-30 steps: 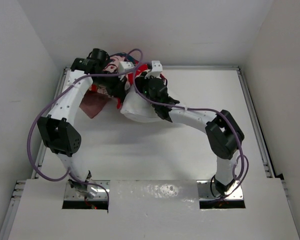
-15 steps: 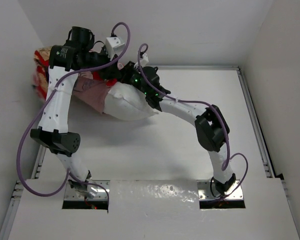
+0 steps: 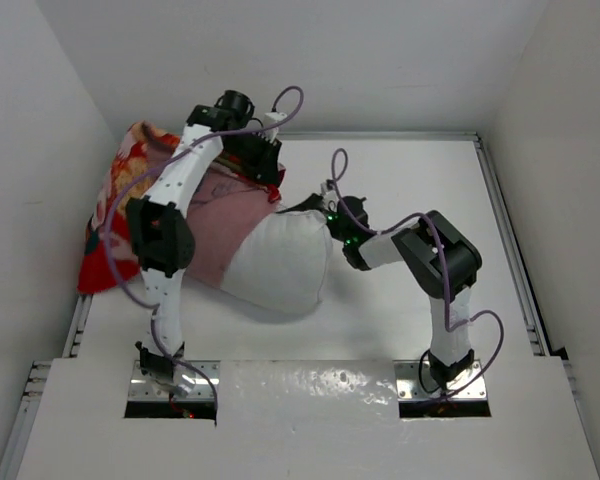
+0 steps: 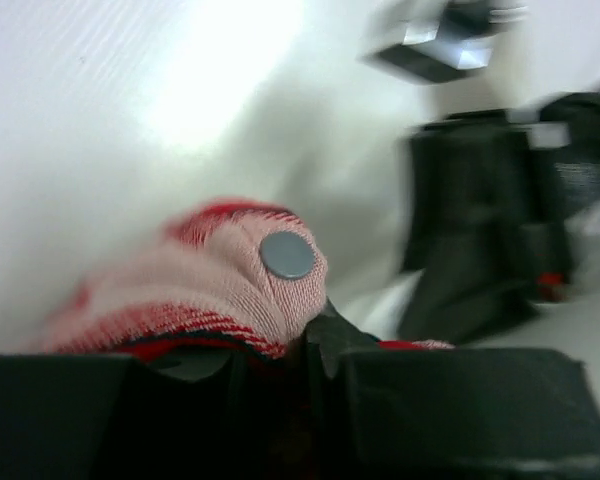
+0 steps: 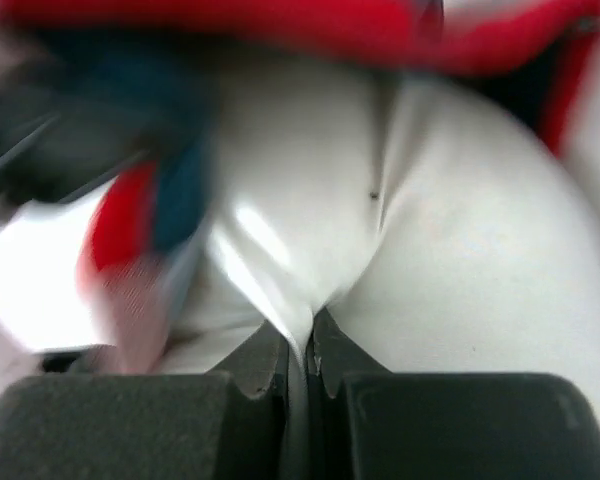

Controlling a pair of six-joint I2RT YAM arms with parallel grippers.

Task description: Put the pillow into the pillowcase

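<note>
White box of a room, white table (image 3: 410, 300), both arms reaching toward the back left. The pillow (image 3: 280, 265) lies on the table left of centre, puffy and plain, with most of it out in the open. The pillowcase (image 3: 115, 225) is bunched up on its left, red printed side spilling over the table's left edge and up against the wall, and pinkish inner side turned up right beside the pillow's upper left. I can't tell from above whether that end of the pillow is actually inside the opening.

The left gripper (image 4: 312, 340) is clamped on a fold of the pillowcase edge. Its wrist cam shows pink weave with a red hem and a little grey snap button (image 4: 287, 255) sitting just past the fingertips.

The right gripper (image 5: 308, 335) is pinched tight on a pleat of white pillow fabric at the pillow's upper right corner. In that wrist view the red hem runs across the top, over the pillow's far side. Both wrist views are pretty blurry.
</note>
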